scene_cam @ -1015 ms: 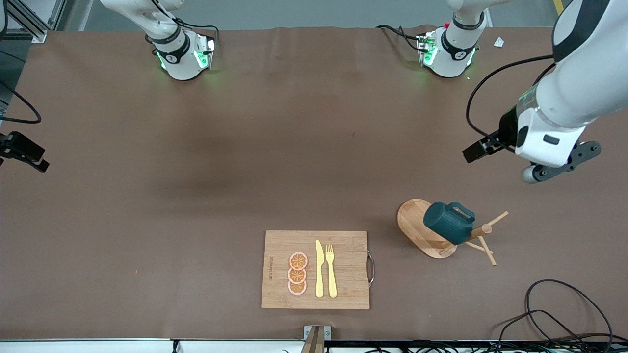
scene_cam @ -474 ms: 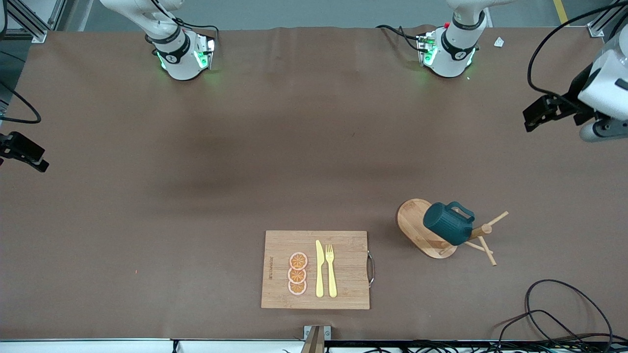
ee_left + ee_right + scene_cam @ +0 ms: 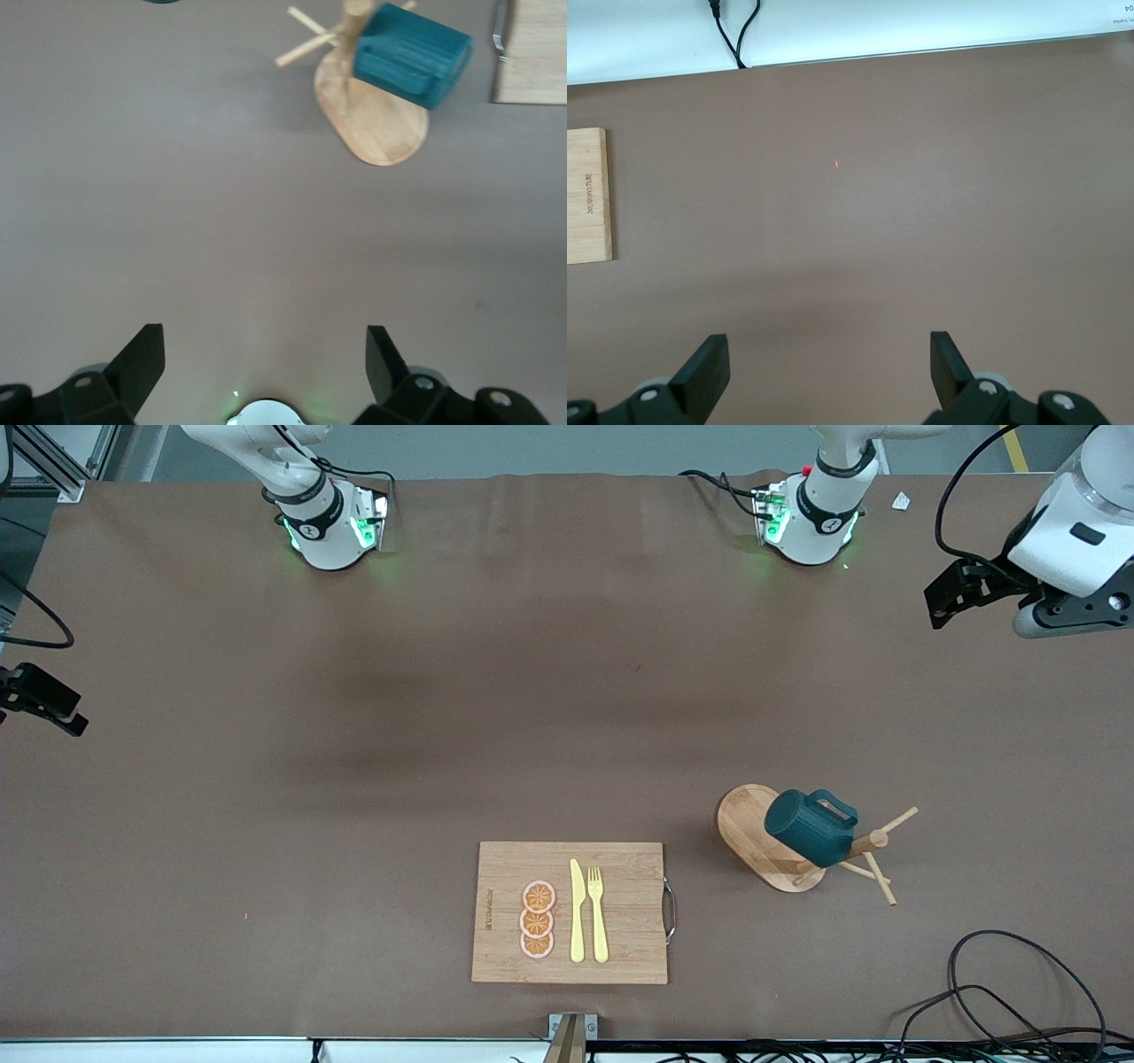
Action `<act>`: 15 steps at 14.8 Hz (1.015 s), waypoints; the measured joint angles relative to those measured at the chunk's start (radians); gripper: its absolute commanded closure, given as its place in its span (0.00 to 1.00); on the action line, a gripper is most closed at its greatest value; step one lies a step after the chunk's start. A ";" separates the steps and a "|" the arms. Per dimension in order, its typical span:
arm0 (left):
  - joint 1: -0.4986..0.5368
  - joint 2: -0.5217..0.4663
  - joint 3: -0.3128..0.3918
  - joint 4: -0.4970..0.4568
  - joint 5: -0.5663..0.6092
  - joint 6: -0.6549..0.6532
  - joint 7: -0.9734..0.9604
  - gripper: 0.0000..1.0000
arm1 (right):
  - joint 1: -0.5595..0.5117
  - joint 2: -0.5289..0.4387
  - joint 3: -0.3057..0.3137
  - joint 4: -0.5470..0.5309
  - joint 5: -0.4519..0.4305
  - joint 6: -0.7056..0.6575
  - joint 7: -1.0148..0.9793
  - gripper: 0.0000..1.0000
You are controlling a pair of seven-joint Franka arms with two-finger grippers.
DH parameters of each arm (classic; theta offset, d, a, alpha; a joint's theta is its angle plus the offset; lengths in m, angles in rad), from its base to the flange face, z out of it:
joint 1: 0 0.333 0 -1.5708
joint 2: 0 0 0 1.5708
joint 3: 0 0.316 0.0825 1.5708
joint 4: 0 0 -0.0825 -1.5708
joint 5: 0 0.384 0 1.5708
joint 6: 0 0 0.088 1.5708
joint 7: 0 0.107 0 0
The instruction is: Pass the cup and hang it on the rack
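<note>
The dark teal ribbed cup [image 3: 811,828] hangs by its handle on a peg of the wooden rack [image 3: 744,824], which stands on its oval base near the left arm's end of the table. Both show in the left wrist view, the cup [image 3: 412,55] against the post and the rack's base [image 3: 381,133] below it. My left gripper [image 3: 263,336] is open and empty, high over bare table, well away from the rack. My right gripper [image 3: 827,341] is open and empty, up over bare table at the right arm's end.
A bamboo cutting board [image 3: 571,912] with a yellow knife, a yellow fork and orange slices lies near the front edge. Its edge shows in the right wrist view [image 3: 586,195]. Loose black cables [image 3: 1001,992] lie at the front corner by the left arm's end.
My left arm has drawn away from the rack, toward the table's end and then toward the bases. The cup stays on its peg. The right arm has not moved.
</note>
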 measured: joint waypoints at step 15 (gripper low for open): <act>0.023 -0.079 0.022 -0.106 -0.027 0.065 0.042 0.00 | 0.000 0.005 0.000 0.000 0.000 0.000 0.000 0.00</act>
